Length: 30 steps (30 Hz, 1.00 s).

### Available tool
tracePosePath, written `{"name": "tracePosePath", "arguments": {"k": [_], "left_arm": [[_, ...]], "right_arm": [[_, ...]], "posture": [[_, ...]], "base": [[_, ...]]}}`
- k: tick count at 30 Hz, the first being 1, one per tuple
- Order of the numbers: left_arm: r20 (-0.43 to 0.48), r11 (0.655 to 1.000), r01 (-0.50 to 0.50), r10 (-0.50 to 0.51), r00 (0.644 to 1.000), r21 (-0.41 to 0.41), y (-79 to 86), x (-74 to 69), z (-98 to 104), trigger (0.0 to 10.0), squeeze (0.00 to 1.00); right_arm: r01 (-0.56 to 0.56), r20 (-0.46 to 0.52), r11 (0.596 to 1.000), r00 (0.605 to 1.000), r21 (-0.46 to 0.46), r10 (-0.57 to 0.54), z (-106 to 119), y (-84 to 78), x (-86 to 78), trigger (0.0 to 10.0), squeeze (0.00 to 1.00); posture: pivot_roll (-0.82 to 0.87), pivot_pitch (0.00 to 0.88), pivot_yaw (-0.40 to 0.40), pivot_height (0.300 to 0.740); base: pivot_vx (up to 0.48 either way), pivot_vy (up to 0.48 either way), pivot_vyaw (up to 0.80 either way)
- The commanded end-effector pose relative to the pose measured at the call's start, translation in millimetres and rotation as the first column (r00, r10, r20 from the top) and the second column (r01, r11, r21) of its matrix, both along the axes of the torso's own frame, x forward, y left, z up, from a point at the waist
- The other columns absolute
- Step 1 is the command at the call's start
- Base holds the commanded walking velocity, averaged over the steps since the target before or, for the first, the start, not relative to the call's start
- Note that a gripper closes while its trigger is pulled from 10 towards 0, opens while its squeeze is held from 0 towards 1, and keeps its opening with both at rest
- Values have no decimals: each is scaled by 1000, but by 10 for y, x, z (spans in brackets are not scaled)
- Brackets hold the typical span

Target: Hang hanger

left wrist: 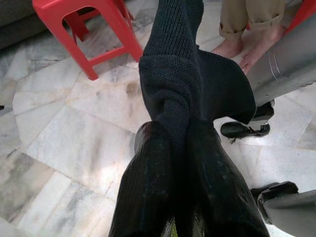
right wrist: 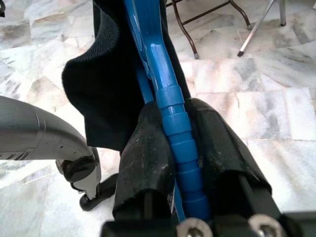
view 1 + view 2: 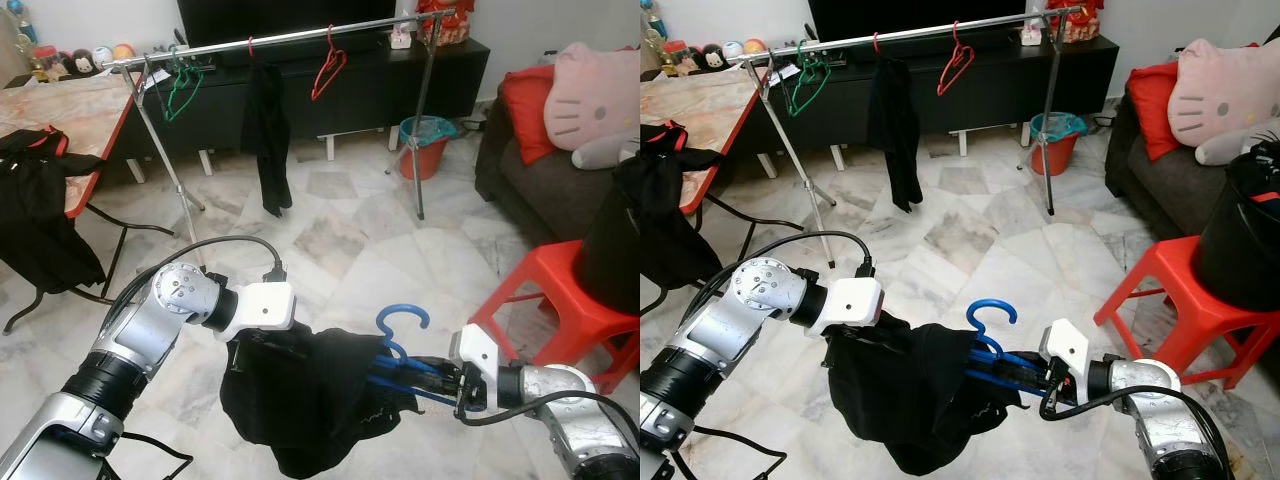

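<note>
A blue hanger (image 3: 403, 345) carries a black garment (image 3: 300, 395) low in front of me, its hook pointing up. My right gripper (image 3: 440, 385) is shut on the hanger's ribbed blue arm (image 2: 177, 133). My left gripper (image 3: 245, 350) is shut on a fold of the black garment (image 1: 173, 94) at its left side. Ahead stands a silver clothes rail (image 3: 290, 38) holding a green hanger (image 3: 180, 85), a hanging black garment (image 3: 268, 130) and a red hanger (image 3: 328, 68).
A red stool (image 3: 560, 305) with a black bin (image 3: 615, 230) on it stands to my right. A sofa (image 3: 530, 170) with cushions is behind it. A table (image 3: 70, 120) with dark clothes is on the left. An orange bucket (image 3: 425, 145) sits past the rail. A person's feet (image 1: 237, 47) are close by.
</note>
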<state>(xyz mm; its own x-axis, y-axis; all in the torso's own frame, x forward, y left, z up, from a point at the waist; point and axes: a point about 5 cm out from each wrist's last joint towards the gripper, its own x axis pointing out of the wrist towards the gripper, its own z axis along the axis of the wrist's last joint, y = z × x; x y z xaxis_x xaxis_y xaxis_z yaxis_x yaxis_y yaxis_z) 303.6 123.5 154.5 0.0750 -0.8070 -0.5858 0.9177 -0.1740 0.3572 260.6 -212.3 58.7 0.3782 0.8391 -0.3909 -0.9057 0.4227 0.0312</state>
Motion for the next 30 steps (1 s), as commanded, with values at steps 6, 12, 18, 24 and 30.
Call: {"name": "tracePosePath", "arguments": {"k": [6,12,18,24,30], "left_arm": [[18,998,56,-56,998,-9,-64,-8,108,10000,0],[-25,997,68,-69,997,-33,-77,-20,103,10000,1000],[-9,997,64,-65,998,-41,-97,11,130,10000,1000],[30,997,49,-48,998,-56,-106,42,161,10000,1000],[130,992,-28,44,991,-124,-114,165,257,10000,1000]], "right_arm": [[32,26,999,999,40,-33,18,73,48,0,0],[38,30,998,999,45,-39,1,104,51,0,0],[44,40,998,998,44,-46,1,114,60,0,0],[56,51,997,997,47,-58,-11,146,70,0,0],[108,78,993,991,44,-112,-36,177,104,0,0]], "posture": [[-152,0,54,740],[-155,0,56,740],[-155,0,56,740],[-154,0,55,740],[-153,0,54,740]], "base": [[0,0,0],[0,0,0],[0,0,0],[0,0,0],[0,0,0]]}}
